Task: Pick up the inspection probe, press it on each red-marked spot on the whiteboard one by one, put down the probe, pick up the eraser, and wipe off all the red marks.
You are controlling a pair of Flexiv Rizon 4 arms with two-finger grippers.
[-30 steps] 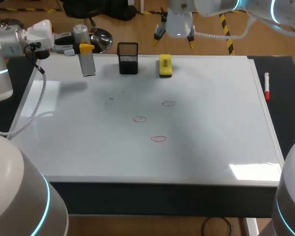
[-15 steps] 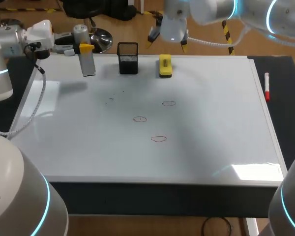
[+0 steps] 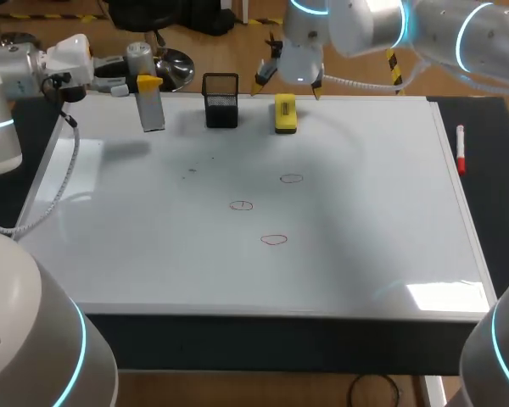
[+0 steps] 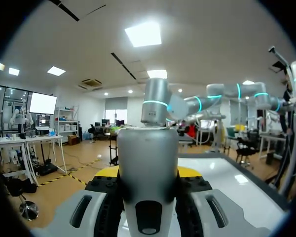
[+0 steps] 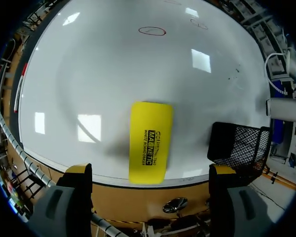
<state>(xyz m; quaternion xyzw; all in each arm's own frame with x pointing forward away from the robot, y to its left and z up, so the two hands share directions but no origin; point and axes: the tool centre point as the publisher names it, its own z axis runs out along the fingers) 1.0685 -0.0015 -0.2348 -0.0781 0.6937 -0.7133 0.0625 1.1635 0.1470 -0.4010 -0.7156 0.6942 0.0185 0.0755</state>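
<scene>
Yellow-tipped left fingers (image 4: 107, 171) are clamped from both sides on the inspection probe (image 4: 148, 163), a silver cylinder held upright over the far left corner of the whiteboard (image 3: 382, 212), with its lower end well above the surface. The right fingers (image 5: 79, 169) are spread wide and grip nothing; they hang over the board's far edge, with the yellow eraser (image 5: 149, 141) lying flat ahead of them and in line with the gap between them, not yet touched. Just beside the eraser stands a black mesh holder (image 5: 239, 143), between it and the probe. Further out, near the middle of the board, three red marks are drawn: one nearest the eraser (image 3: 291, 178), one below and left of it (image 3: 241, 205), and one closest to the near edge (image 3: 274, 240). A red marker (image 3: 461, 149) lies on the dark desk (image 3: 496, 170) just beside the board's right edge. As I judge it, the probe is picked up but not set down, and the pictures do not show whether any spot is pressed. The eraser grasp looks about to begin, and all three marks are unwiped.
</scene>
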